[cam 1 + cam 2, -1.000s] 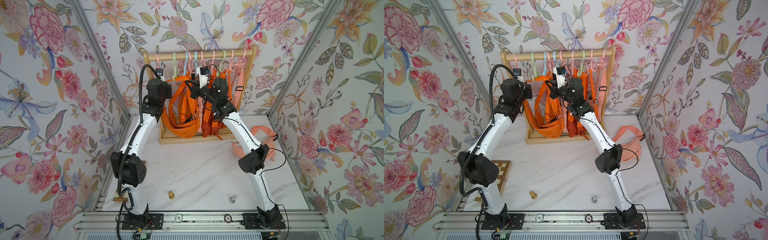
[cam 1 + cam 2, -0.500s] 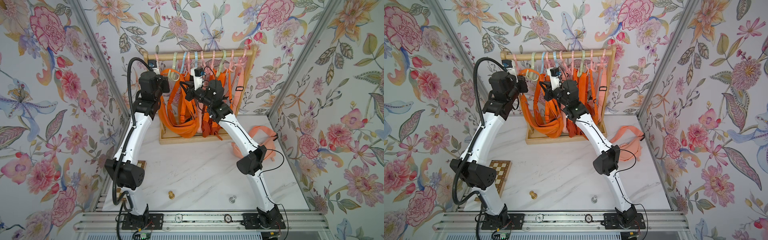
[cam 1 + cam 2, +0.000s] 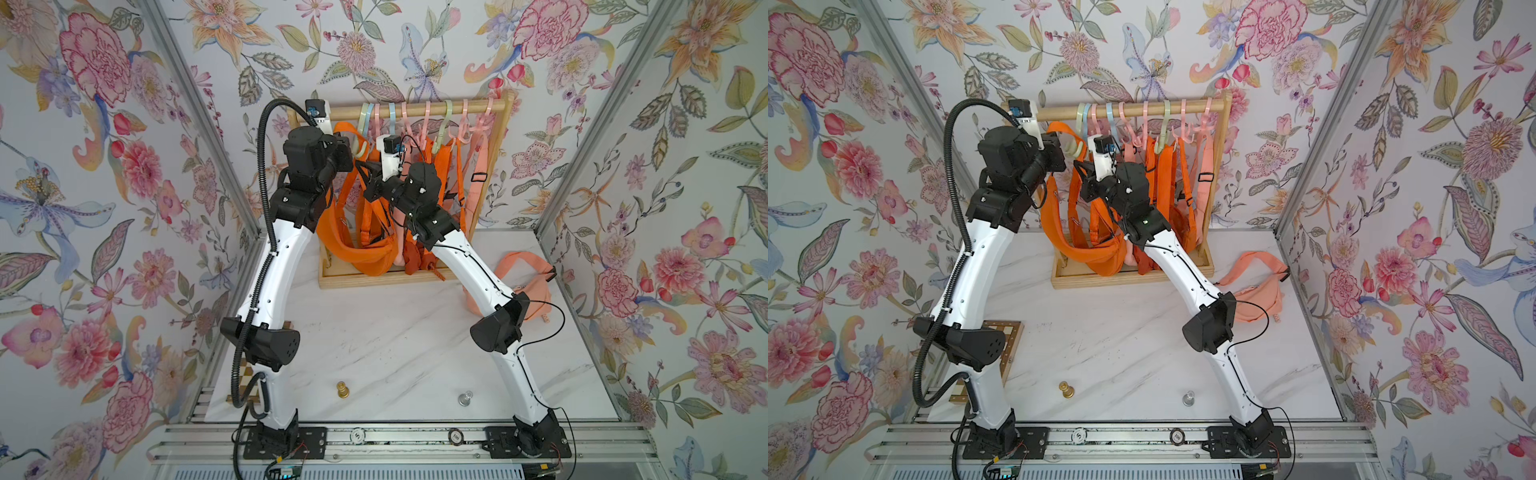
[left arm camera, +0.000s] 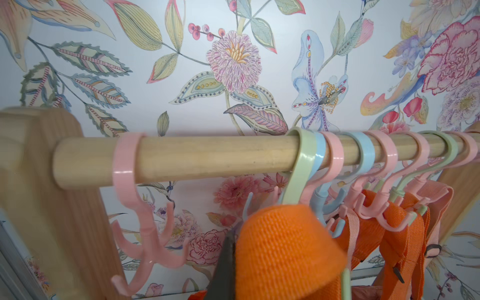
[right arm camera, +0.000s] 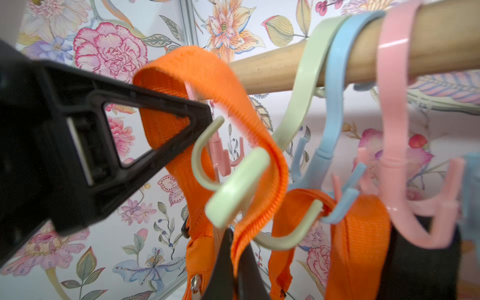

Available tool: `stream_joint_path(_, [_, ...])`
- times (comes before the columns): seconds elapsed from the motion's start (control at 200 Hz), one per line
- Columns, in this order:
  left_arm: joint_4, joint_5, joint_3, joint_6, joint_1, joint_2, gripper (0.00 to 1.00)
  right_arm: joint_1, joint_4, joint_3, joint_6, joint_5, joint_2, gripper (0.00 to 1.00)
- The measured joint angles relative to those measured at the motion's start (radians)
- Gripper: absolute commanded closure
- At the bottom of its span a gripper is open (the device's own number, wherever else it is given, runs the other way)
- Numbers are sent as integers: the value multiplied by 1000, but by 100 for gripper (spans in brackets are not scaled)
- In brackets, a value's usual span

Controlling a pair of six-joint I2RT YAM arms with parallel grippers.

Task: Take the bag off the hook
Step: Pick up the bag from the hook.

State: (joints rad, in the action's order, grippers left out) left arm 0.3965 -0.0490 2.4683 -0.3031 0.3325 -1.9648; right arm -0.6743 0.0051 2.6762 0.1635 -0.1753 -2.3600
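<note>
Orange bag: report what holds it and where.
The left end effector and right end effector each pinch its orange strap at the top loop, by the green hook.

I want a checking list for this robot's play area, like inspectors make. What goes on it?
Surface: white marble table.
Job's things: orange bag hangs on the wooden rack; its strap loops up beside the green hook; free or not, unclear.
Clutter: peach bag, gold chess piece, silver chess piece, chessboard.
Grippers: left gripper and right gripper both shut on the strap.
Cables: ribbed black hose on the left arm; thin wire by the right arm.
Surroundings: flowery walls.
</note>
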Motion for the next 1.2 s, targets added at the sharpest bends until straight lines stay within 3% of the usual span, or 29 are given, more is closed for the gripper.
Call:
stream_joint_path(0.686, [30, -11, 4, -6, 33, -71, 100, 63, 1, 0, -60, 90, 0, 100])
stream_joint_path(1.201, [14, -11, -29, -10, 33, 62, 100, 29, -23, -36, -176, 93, 142, 100])
